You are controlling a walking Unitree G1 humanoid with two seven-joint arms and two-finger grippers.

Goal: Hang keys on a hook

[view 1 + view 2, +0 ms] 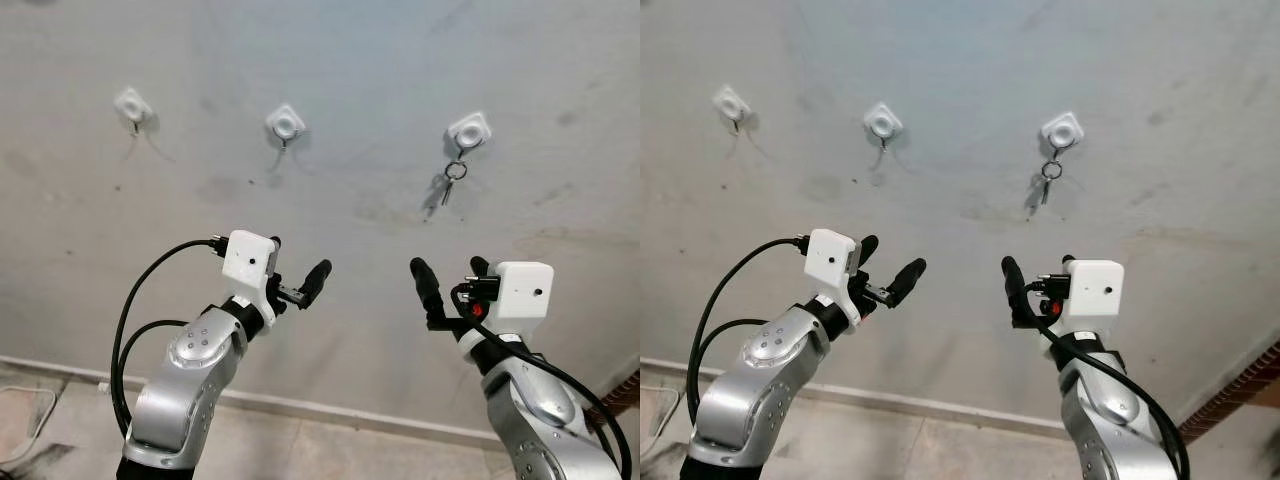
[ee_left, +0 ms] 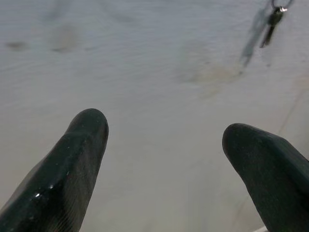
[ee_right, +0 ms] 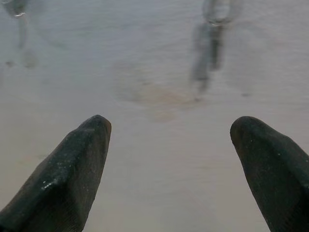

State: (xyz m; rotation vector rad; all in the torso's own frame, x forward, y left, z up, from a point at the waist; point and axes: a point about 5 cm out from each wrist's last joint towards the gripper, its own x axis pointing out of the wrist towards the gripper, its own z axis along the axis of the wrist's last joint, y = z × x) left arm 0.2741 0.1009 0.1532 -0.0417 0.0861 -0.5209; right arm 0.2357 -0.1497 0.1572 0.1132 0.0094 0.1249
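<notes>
Left eye view | small metal keys on a ring (image 1: 452,181) hang lengthwise from white square wall hook (image 1: 469,130) | right gripper (image 1: 452,277) below hook, nearer to you, spread, empty | left gripper (image 1: 297,270) spread, empty.

Keys (image 1: 452,183) too small in head views to count or read a shape; ring just discernible. Left wrist view: keys cut by top edge. Right wrist view: keys blurred to a smear, ring cropped at top. Left gripper's (image 1: 297,265) far finger (image 1: 274,243) mostly hidden behind its white camera housing (image 1: 249,260). Cable (image 1: 140,300) runs off bottom edge.
</notes>
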